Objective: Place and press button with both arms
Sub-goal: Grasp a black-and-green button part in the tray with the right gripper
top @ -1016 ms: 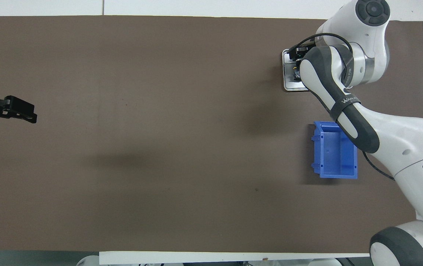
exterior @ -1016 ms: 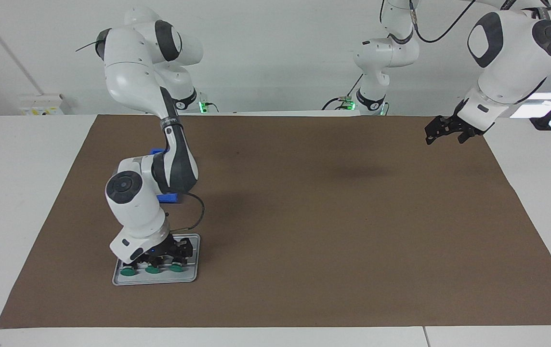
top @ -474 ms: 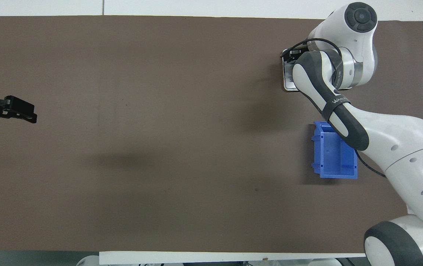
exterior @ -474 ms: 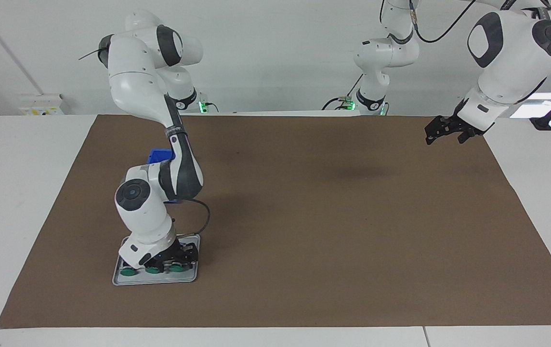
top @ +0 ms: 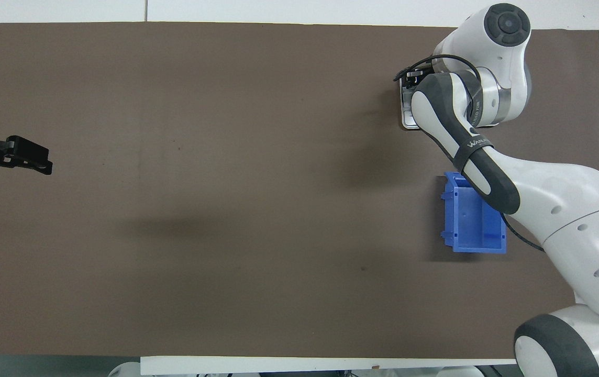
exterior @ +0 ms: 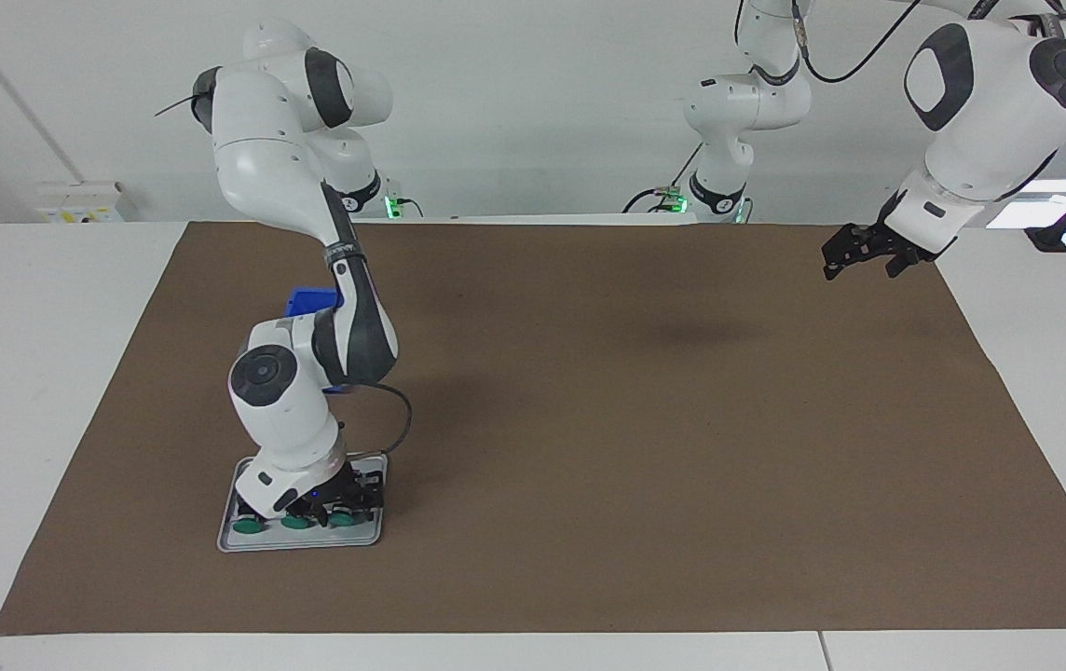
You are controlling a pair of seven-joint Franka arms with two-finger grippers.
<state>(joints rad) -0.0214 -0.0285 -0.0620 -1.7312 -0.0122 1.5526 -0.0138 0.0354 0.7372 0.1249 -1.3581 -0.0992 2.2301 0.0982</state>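
A: So, pick step? Right gripper point(exterior: 333, 503) sits low in the grey tray point(exterior: 244, 540), over three green buttons point(exterior: 294, 522) at the right arm's end.
B: Yes. Can't tell its finger state. Left gripper point(exterior: 854, 253) waits, fingers spread. Next: confirm grasp, lift straight.

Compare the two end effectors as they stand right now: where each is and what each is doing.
The right end effector is down on the grey tray among the green buttons; the left end effector hangs in the air over the brown mat's edge, waiting. The left is open and empty; the right's grip cannot be made out. Both are black.
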